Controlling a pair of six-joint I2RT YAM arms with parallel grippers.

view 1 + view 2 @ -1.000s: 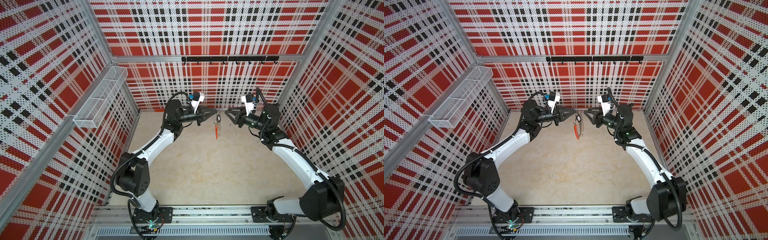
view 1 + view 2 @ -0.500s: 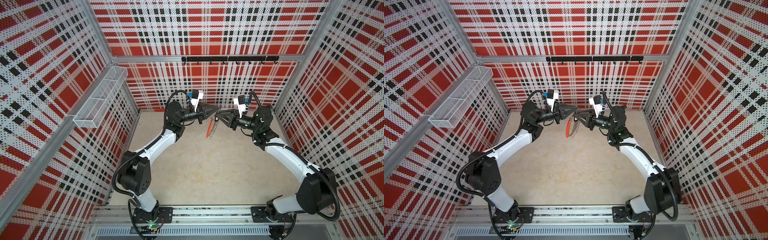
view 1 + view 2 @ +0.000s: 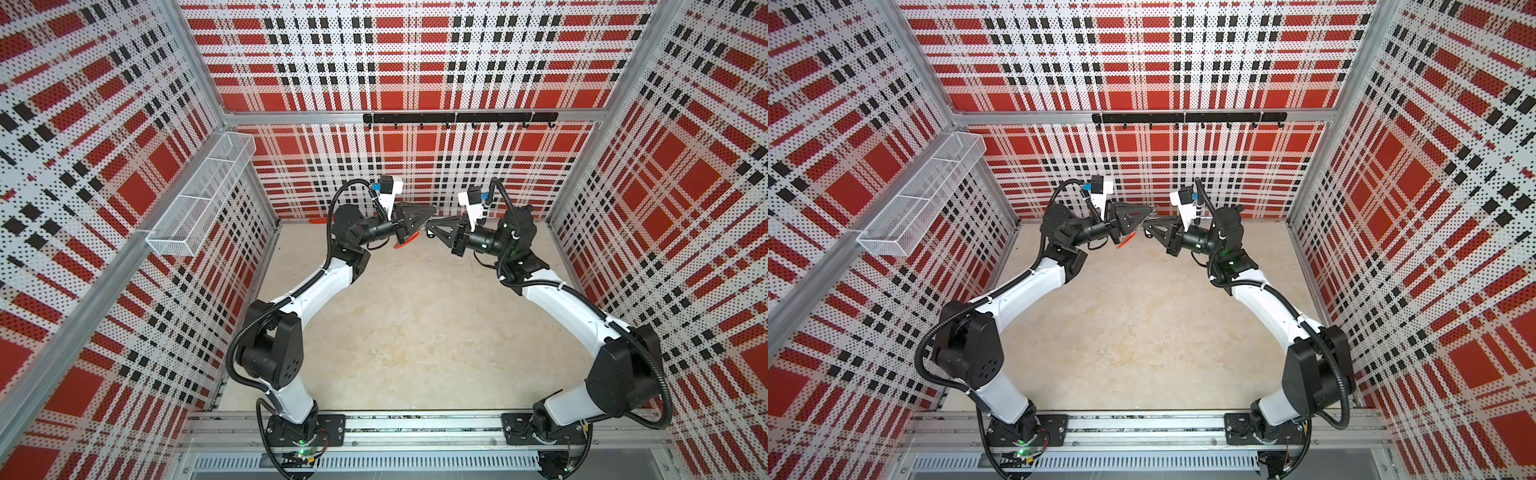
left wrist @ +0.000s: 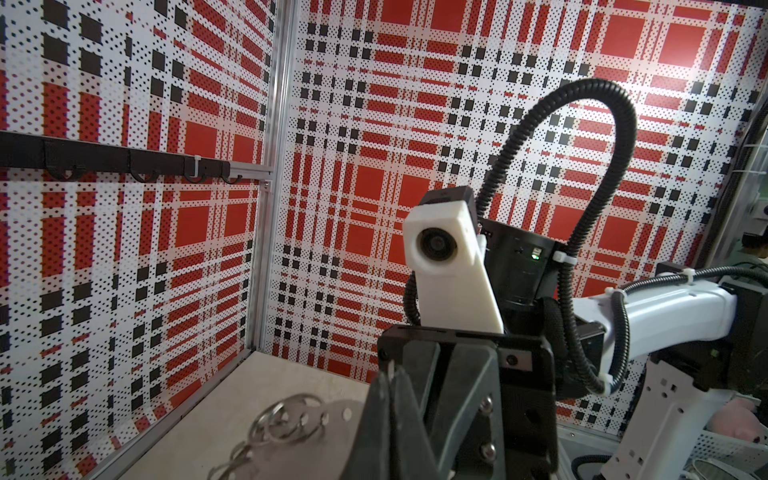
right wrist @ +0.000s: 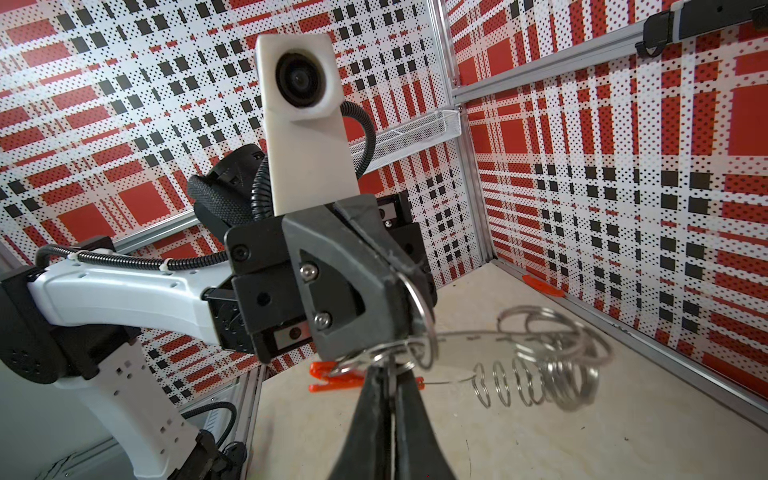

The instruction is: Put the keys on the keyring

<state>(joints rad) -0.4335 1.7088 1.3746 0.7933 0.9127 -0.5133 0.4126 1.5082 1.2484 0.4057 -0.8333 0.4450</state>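
The keyring point(image 5: 552, 374) is hanging in mid-air above the table point(image 5: 540, 449), between the two grippers near the back wall; its thin hoop is running out sideways with a bunch of small split rings point(image 5: 519, 386) strung along it, and its red-orange segment point(image 5: 332, 376) is showing just under the place where the grippers are meeting. The left gripper point(image 3: 430, 216) is pressing its fingers point(image 5: 345, 282) fully together on a ring of the hoop. The right gripper point(image 5: 390, 372) is facing it tip to tip, its fingers point(image 5: 365, 428) also closed, seemingly pinching a cluster of rings right beside the left grip. I am not making out the key with its black tag in any view, so you are working half blind on that.

You are, I judge, taking a two-handed hold so that a ring can be opened or presented; while doing it, be holding the left arm steady as the anchor and be checking in the right wrist view that you are gripping a single ring, not a bundle; be pulling gently, since thin wire is likely to slip or twist out of flat pads. The lone red-orange strip point(image 5: 542, 286) lying by the wall is not your target.
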